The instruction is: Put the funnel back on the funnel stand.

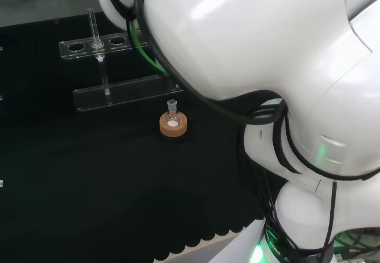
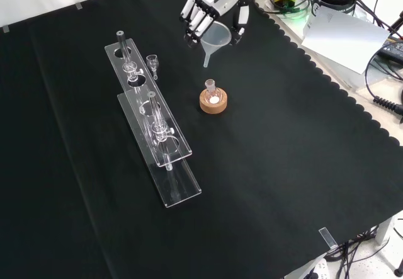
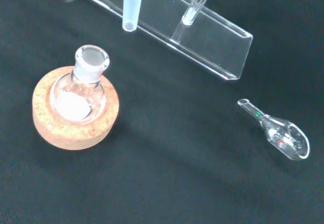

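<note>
Glossy white links, black cables

— How many funnels are there?

— One, a translucent funnel [image 2: 216,38], right at the robot hand [image 2: 211,5].

— And flasks?

— One small round flask [image 2: 212,94], on one cork ring [image 2: 213,103], on the counter [image 2: 283,165] near the robot hand, just below the funnel's stem.

— Stands?

— One clear funnel stand [image 2: 154,131] with two upright posts, farther from the robot hand than the flask.

— Anything else?

— One small glass scoop-shaped piece [image 3: 281,133] lying on the cloth, between the stand and the robot hand.
</note>
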You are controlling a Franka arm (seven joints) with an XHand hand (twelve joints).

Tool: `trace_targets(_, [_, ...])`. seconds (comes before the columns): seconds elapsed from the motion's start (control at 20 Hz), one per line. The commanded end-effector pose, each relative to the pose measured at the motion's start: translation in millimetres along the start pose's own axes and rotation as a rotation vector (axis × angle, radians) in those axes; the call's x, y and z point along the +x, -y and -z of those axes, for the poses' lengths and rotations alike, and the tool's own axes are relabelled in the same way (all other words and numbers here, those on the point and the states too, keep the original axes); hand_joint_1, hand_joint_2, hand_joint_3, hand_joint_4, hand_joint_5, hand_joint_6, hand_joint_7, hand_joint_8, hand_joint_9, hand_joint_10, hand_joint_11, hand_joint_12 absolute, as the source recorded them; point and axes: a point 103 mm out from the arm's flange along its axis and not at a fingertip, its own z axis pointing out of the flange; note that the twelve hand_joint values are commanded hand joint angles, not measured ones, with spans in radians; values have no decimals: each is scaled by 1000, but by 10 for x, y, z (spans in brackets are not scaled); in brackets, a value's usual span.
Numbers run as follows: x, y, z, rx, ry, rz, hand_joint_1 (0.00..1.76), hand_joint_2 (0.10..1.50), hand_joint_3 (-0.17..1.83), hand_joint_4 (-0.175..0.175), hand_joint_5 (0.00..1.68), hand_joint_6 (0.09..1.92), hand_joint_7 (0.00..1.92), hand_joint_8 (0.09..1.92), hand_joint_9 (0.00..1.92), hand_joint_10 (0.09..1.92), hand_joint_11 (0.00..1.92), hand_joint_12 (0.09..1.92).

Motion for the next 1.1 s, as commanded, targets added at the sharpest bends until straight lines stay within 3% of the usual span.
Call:
trace_targets(0.05, [-205, -25, 146, 28, -21, -31, 810, 762, 598, 52, 760, 708, 623, 590, 1016, 361, 691, 1224])
trace_targets(0.5, [-740, -262, 373, 19, -84, -114, 806, 764, 602, 52, 757, 719, 614, 599, 1008, 363, 688, 1228])
trace_targets(0.75, [-950, -434, 457, 20, -90, -132, 805, 765, 603, 50, 756, 722, 613, 603, 1006, 365, 688, 1228])
trace_targets(0.9, [-954, -471, 472, 14, -90, -146, 804, 766, 603, 49, 755, 724, 613, 605, 1005, 366, 688, 1228])
trace_targets(1.1, [-1176, -667, 537, 23, -119, -145, 804, 766, 603, 48, 755, 725, 613, 607, 1003, 368, 688, 1228])
